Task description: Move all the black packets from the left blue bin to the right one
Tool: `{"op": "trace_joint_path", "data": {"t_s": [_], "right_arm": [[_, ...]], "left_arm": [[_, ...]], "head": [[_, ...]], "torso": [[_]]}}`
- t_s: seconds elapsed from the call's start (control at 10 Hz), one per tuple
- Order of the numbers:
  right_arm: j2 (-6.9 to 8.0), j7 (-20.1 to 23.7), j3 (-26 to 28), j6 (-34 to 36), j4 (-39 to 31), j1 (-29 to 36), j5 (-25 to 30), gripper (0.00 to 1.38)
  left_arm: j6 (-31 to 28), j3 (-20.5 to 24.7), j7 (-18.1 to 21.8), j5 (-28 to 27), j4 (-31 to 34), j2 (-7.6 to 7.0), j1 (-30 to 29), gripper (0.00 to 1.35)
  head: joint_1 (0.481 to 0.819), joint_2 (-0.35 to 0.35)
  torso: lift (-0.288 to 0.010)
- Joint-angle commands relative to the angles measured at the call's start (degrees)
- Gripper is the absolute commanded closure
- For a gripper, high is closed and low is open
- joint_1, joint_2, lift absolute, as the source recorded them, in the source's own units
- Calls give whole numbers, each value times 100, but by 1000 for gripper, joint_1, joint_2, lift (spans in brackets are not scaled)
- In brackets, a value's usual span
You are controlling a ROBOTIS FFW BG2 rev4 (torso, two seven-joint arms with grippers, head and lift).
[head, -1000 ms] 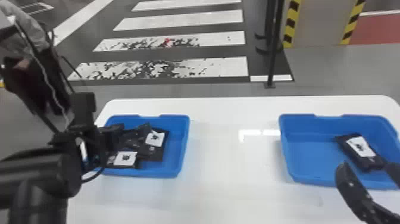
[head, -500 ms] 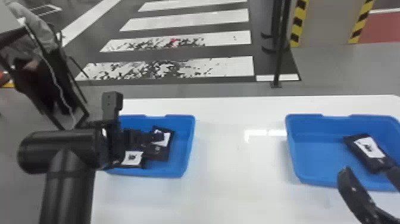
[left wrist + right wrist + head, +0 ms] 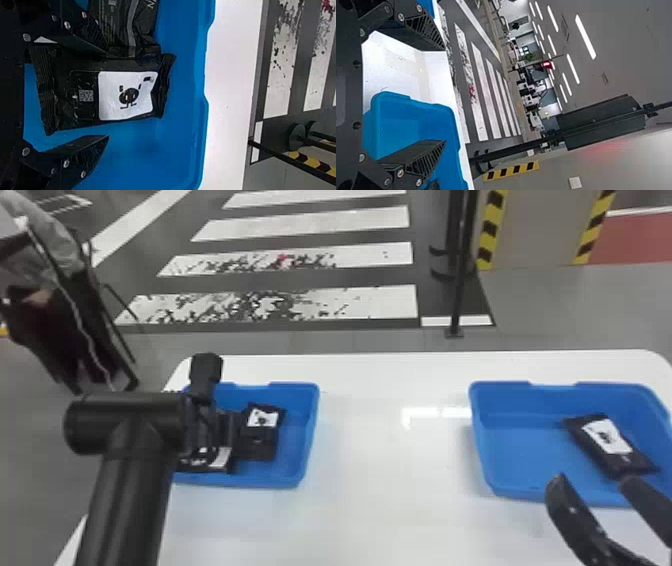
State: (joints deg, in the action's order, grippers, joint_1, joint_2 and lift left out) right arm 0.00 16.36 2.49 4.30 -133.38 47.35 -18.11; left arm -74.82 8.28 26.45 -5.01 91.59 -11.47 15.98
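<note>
My left gripper (image 3: pixel 227 432) is over the left blue bin (image 3: pixel 310 435). In the left wrist view, its open fingers (image 3: pixel 108 94) stand on either side of a black packet (image 3: pixel 67 95) with a white label, the upper finger overlapping its edge. A second black packet (image 3: pixel 144 19) lies against it. The head view has black packets (image 3: pixel 257 445) bunched in that bin, partly hidden by the left gripper. One black packet (image 3: pixel 607 440) lies slanted in the right blue bin (image 3: pixel 482 440). My right gripper (image 3: pixel 594 480) is open at that bin's near edge; its fingers (image 3: pixel 445 95) hold nothing.
Both bins stand on a white table (image 3: pixel 380 490), with a wide stretch of tabletop between them. A black pole (image 3: pixel 462 275) rises from the floor beyond the table's far edge.
The left arm has moved rightward, bringing its gripper farther over the left bin. The head view has shifted slightly. The right gripper has stayed about where it was.
</note>
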Motion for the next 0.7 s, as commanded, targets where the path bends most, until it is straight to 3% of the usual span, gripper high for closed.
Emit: {"op": "trace_joint_path", "data": {"t_s": [0.0, 0.1, 0.4, 0.6], "right_arm": [[5, 8, -20, 33, 42, -25, -63, 217], [5, 16, -20, 33, 42, -25, -74, 219], [5, 43, -20, 33, 42, -11, -120, 231], [5, 96, -20, 90, 56, -39, -189, 233]], "left_arm": [[71, -108, 36, 90, -293, -66, 76, 1125], [114, -5, 36, 79, -293, -31, 6, 1200], [409, -28, 379, 216, -12, -49, -93, 1202], [282, 18, 431, 604, 1282, -58, -683, 1202]], "head": [[695, 187], [695, 187], [695, 184], [695, 157]], "torso": [[-140], [-140], [-140], [-140]]}}
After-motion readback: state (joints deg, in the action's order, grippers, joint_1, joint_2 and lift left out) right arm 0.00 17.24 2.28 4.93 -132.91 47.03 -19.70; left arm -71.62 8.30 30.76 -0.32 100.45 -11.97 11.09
